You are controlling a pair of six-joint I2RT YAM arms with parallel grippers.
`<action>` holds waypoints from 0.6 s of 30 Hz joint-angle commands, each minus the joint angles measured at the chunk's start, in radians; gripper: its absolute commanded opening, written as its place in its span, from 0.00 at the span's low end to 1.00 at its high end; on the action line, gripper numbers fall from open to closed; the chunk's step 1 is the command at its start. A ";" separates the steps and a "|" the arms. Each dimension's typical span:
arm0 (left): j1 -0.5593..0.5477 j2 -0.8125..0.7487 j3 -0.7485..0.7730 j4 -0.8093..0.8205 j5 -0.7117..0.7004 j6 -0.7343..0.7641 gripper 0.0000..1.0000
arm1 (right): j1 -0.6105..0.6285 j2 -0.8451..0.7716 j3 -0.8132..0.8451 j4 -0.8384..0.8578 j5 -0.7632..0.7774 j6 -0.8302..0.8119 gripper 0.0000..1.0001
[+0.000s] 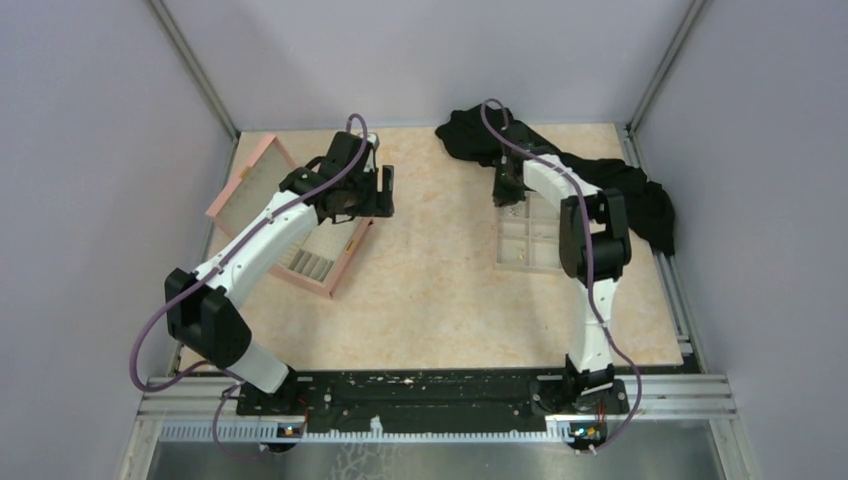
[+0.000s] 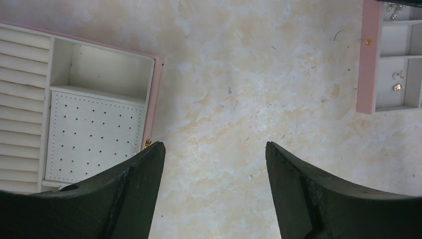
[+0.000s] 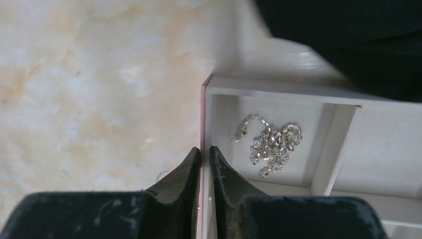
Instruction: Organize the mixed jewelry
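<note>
Presently r. gripper jaws nearly closed at tray wall, silvery jewelry beside.

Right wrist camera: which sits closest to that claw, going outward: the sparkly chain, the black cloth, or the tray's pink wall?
1. The pink tray wall: right between the fingers of the right gripper.
2. The sparkly chain: in the compartment just right of that wall.
3. The black cloth: farthest, at top right, past the tray's far edge.
</note>
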 commanded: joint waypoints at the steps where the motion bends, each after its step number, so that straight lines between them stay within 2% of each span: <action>1: 0.001 -0.013 -0.031 0.020 -0.023 0.003 0.81 | 0.136 0.030 0.068 0.006 -0.135 -0.105 0.11; 7: 0.007 -0.027 -0.056 0.007 -0.069 0.000 0.81 | 0.286 0.045 0.082 -0.039 -0.192 -0.127 0.11; 13: 0.036 -0.061 -0.094 0.007 -0.080 -0.005 0.81 | 0.346 -0.052 -0.081 -0.023 -0.268 -0.087 0.13; 18: 0.053 -0.079 -0.125 0.027 -0.048 -0.016 0.81 | 0.363 -0.205 -0.207 -0.059 -0.256 -0.097 0.30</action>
